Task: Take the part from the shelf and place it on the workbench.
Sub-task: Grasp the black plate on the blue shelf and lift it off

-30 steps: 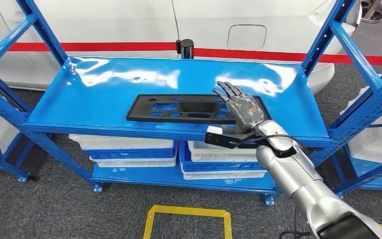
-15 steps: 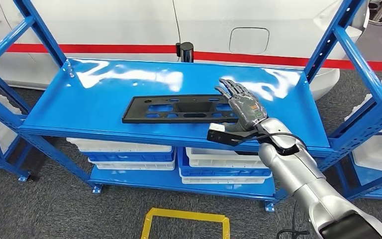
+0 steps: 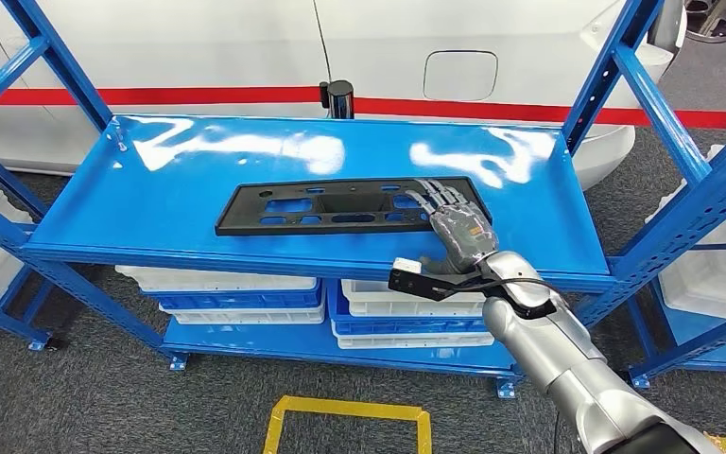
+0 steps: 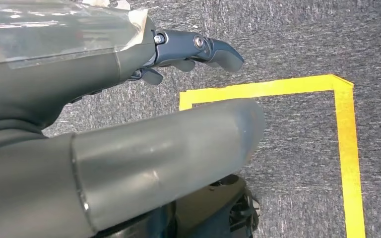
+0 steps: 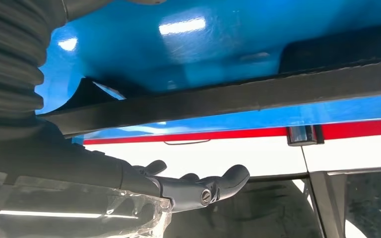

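The part [image 3: 340,206], a long flat black panel with cut-outs, lies on the top deck of the blue shelf [image 3: 180,161], lengthways along it and nearer the front edge than the back. The right hand [image 3: 454,225] lies over the part's right end, fingers stretched out and slightly apart, their tips above the black surface; nothing is gripped. The silver right arm comes up to it from below, across the shelf's front edge. In the right wrist view the part [image 5: 258,94] runs as a dark bar across the blue deck, with the dark fingers [image 5: 213,186] spread and free of it.

The left hand [image 4: 193,49] hangs by the robot's side over grey carpet, fingers loosely extended and holding nothing, above a corner of yellow tape [image 4: 345,129] on the floor.

Under the deck, white bins [image 3: 236,293] sit stacked on the lower level. Behind the shelf stands a white car [image 3: 246,47] behind a red barrier belt.
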Robot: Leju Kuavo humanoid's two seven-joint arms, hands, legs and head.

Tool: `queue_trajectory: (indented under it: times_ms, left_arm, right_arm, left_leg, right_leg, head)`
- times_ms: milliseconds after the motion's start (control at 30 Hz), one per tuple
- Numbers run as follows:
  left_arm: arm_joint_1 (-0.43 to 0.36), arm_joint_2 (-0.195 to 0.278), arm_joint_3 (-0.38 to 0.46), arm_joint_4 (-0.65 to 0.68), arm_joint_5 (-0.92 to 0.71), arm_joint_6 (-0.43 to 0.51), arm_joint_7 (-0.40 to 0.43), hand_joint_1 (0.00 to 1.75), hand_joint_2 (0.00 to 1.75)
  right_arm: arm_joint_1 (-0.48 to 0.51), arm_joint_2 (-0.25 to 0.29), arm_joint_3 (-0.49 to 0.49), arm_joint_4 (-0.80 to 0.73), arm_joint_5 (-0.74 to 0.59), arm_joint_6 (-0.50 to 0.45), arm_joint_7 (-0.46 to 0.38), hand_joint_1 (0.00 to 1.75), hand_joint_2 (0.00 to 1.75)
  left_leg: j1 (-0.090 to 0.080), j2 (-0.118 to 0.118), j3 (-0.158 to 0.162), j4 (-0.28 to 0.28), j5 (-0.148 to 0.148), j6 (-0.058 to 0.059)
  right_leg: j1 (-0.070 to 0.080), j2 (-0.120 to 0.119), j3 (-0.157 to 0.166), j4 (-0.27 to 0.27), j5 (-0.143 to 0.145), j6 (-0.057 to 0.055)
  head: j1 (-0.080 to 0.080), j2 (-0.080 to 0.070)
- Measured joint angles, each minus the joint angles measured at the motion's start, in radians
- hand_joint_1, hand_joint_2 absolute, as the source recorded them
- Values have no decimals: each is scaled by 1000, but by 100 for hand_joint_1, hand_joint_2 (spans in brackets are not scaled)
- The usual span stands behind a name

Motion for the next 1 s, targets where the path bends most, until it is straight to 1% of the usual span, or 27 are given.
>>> queue_trajectory:
  times_ms: [100, 233, 400, 533, 567, 633, 700, 833, 1000]
  left_arm:
    - [0, -1, 0, 0, -3, -9, -10, 0, 175]
    - [-1, -2, 0, 0, -9, -2, -19, 0, 175]
    - [-6, -4, 0, 0, -21, 30, -29, 0, 175]
    - [-12, -6, 0, 0, -30, 69, -39, 0, 0]
    - [-13, -8, 0, 0, -32, 89, -50, 0, 0]
    - [-15, -9, 1, 0, -33, 124, -78, 0, 87]
    - [-16, -9, 1, 0, -33, 139, -99, 0, 175]
    - [-20, -11, 2, 0, -39, 141, -103, 0, 175]
    - [-27, -11, 3, 0, -43, 141, -98, 0, 175]
  right_arm:
    - [6, 0, 0, 0, 14, -7, 2, 0, 175]
    - [11, 10, 0, 1, 36, -18, 4, 0, 175]
    - [6, 50, 0, 11, 89, -31, 29, 0, 175]
    - [-9, 100, 3, 40, 134, -39, 51, 0, 175]
    - [-16, 115, 5, 52, 143, -40, 54, 0, 175]
    - [-34, 146, 9, 81, 158, -40, 59, 0, 175]
    - [-57, 174, 15, 110, 169, -41, 66, 0, 175]
    - [-93, 218, 21, 160, 186, -54, 82, 0, 175]
    - [-120, 261, 26, 225, 207, -81, 102, 0, 175]
  left_leg:
    - [-2, 0, 1, 1, 0, 0]
    - [-6, 1, 1, 3, 0, 1]
    - [-6, 1, 0, 4, -1, 2]
    - [-6, 1, -1, 4, -1, 3]
    - [-6, 1, -1, 4, -1, 3]
    - [-5, 1, -1, 4, -1, 2]
    - [-5, 1, 0, 4, -1, 2]
    - [-5, 1, 0, 4, -1, 2]
    - [-5, 1, -1, 5, -1, 2]
  right_leg:
    - [0, 0, 0, 0, 1, 0]
    - [-3, 0, 1, 0, 1, 0]
    - [-4, 0, 1, 0, 1, 0]
    - [-5, 0, 1, 0, 1, 0]
    - [-5, 0, 1, 0, 1, 0]
    - [-4, 0, 1, 0, 1, 0]
    - [-4, 0, 0, 0, 1, 0]
    - [-4, 0, 0, 0, 1, 0]
    - [-4, 0, 0, 0, 1, 0]
  head:
    - [0, 0]
    - [0, 0]
    - [0, 0]
    - [0, 0]
    - [0, 0]
    - [0, 0]
    - [0, 0]
    - [0, 0]
    - [0, 0]
